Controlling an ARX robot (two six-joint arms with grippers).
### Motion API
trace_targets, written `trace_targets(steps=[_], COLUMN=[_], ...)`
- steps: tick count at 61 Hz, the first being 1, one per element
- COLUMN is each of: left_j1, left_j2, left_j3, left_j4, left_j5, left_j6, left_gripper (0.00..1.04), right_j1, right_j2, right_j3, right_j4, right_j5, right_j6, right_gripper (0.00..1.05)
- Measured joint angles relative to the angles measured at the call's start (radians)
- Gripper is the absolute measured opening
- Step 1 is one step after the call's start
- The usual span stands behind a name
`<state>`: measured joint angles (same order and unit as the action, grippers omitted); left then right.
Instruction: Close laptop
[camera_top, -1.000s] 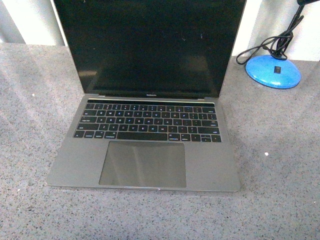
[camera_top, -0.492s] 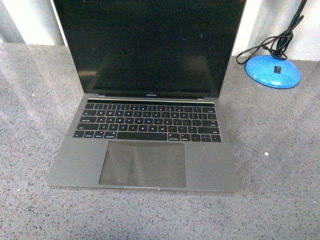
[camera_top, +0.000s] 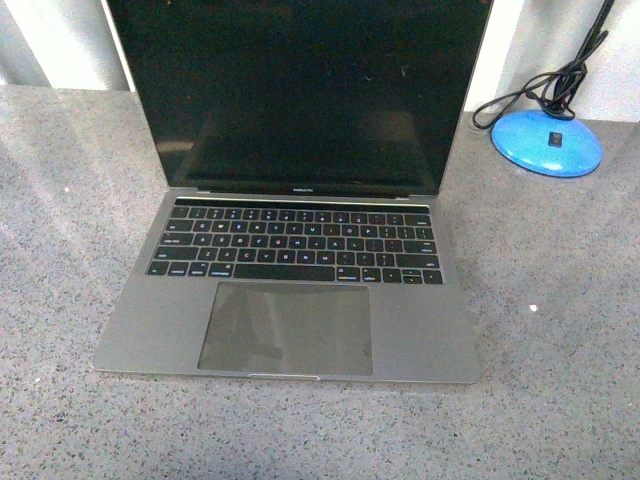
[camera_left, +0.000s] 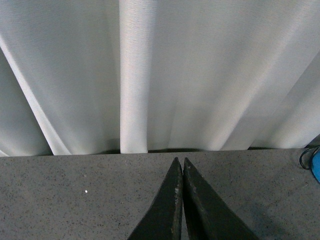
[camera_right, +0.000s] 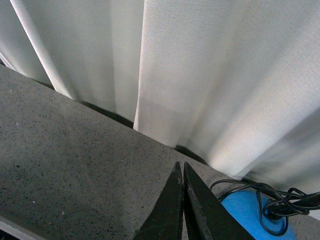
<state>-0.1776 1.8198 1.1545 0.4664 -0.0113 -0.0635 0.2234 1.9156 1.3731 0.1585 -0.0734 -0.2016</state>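
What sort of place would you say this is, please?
Probably an indoor desk or workbench: an open laptop sits on a speckled grey counter, beside a blue corded base, with white curtains behind.

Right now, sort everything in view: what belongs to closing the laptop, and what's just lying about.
Job: laptop, open; left gripper, shut; right gripper, shut.
Lying about: blue round base; black cable; white curtain.

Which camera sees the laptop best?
The front view. The laptop sits open in the middle, with keyboard, trackpad and dark screen showing. The wrist views show curtain, table and the shut left gripper and right gripper, but no clear laptop.
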Motion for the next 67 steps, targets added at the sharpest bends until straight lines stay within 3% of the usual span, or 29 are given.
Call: trace_targets(steps=[28,49,67], left_j1=[-0.027,-0.04,-0.037], left_j2=[0.069,0.078,0.078], left_j3=[0.086,0.14,0.16], left_j4=[-0.106,-0.289,-0.33], left_j5=[-0.04,-0.064,-0.065], left_j6=[0.06,0.043,0.045], left_gripper=[0.04,0.04,0.04], right_j1=[0.005,0.032,0.053], right_j2=[0.059,0.095,0.109], right_j3=[0.057,0.058,0.058], right_j4=[0.001,0.029,0.05], right_j5=[-0.025,-0.027,-0.031], right_j6=[0.025,0.074,0.121], right_gripper=[0.01,0.01,0.01])
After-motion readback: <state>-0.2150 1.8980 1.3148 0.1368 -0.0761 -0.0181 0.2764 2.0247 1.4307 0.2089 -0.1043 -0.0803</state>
